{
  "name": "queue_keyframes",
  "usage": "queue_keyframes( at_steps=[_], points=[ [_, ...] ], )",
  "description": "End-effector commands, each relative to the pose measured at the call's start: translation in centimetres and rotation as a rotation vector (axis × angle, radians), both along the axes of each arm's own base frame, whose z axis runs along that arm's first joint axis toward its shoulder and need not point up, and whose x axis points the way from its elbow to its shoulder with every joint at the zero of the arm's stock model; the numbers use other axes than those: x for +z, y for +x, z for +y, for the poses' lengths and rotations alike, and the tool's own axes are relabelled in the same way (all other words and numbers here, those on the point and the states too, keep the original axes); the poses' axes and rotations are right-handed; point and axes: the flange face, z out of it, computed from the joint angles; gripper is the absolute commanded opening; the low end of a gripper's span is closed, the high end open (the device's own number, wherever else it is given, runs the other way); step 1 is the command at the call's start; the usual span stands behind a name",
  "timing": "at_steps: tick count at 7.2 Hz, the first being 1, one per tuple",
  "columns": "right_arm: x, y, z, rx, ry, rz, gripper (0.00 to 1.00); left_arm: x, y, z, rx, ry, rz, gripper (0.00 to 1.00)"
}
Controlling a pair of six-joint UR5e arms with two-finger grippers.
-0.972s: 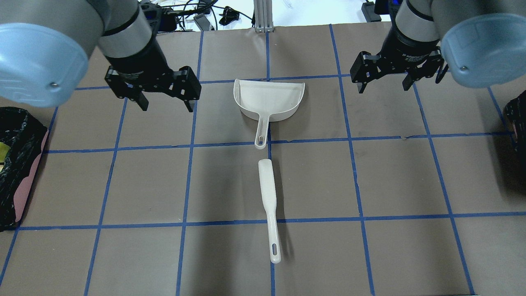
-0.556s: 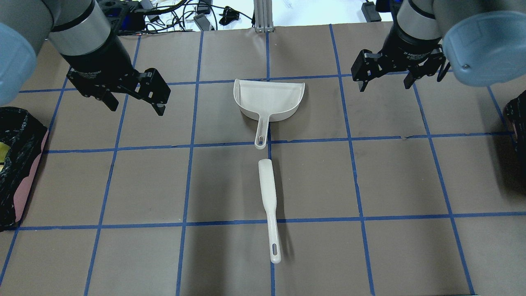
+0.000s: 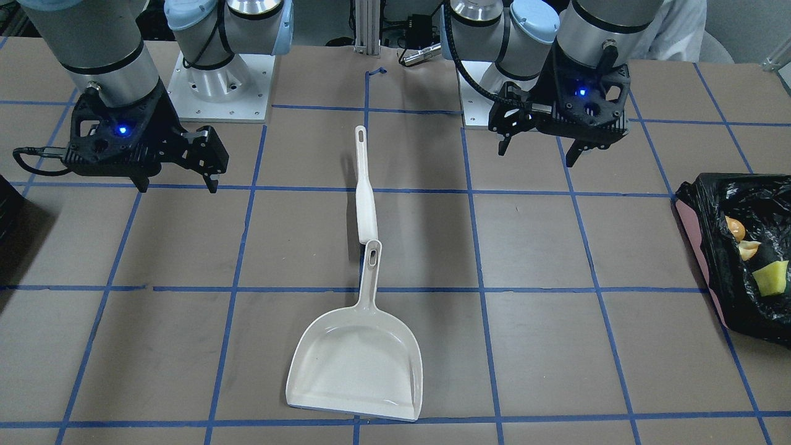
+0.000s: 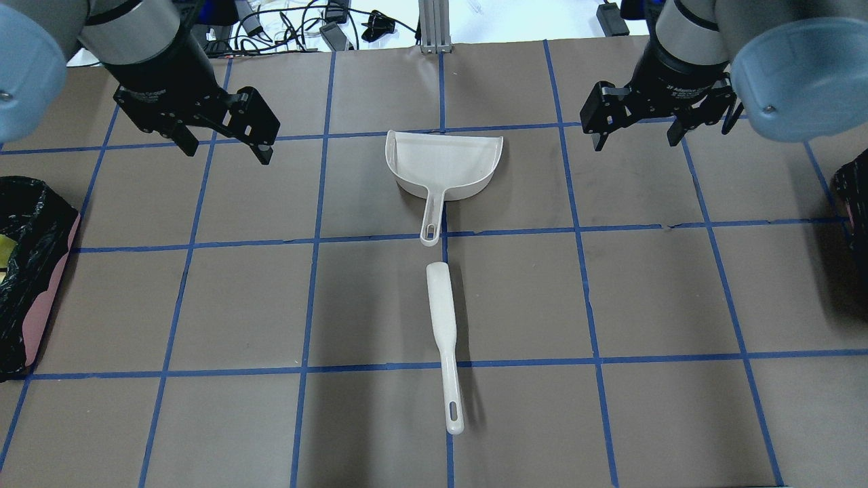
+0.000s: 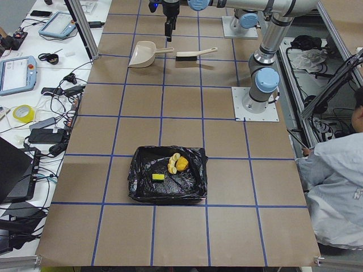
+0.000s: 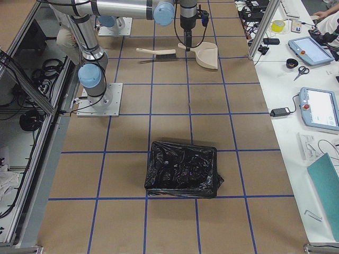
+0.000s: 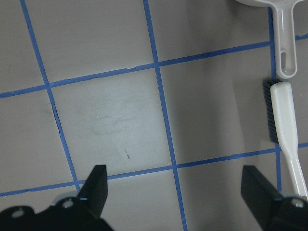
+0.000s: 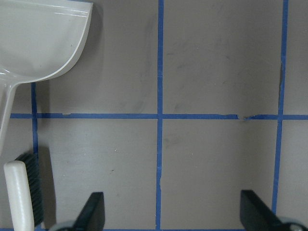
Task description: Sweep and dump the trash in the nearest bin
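The trash lies inside the bin (image 3: pixel 697 244), pinkish-sided with a black bag, at the table's left end: an orange lump (image 3: pixel 734 227), a tan piece (image 3: pixel 749 249) and a yellow-green wedge (image 3: pixel 770 278). The bin also shows in the overhead view (image 4: pixel 42 305) and the exterior left view (image 5: pixel 142 181). My left gripper (image 4: pixel 225 150) is open and empty above the table, left of the white dustpan (image 4: pixel 444 163). My right gripper (image 4: pixel 636 141) is open and empty to the dustpan's right. Both wrist views show open jaws over bare table.
A white brush (image 4: pixel 442 318) lies in line with the dustpan's handle at the table's middle. A second black-bagged bin (image 6: pixel 183 169) stands at the right end, just showing in the overhead view (image 4: pixel 856 196). Cables and tablets lie beyond the far edge.
My left gripper has moved left and toward the far edge, away from the dustpan, still open. The right gripper, dustpan and brush have barely moved.
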Motion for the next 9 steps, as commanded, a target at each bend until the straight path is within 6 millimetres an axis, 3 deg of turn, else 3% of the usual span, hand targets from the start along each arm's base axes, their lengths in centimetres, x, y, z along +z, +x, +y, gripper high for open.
queue_keyframes(
  at_steps=[1,3,9],
  points=[
    [-0.1,0.0,0.0,0.000,0.003,0.002,1.00,0.7,-0.3,-0.8,0.006,-0.024,0.001,1.00],
    [0.1,0.0,0.1,0.000,0.000,0.002,1.00,0.8,-0.7,0.8,-0.011,-0.033,-0.004,1.00],
    [0.0,-0.1,0.1,-0.002,0.001,0.003,1.00,1.0,-0.6,0.5,-0.006,-0.065,-0.006,1.00]
  ],
)
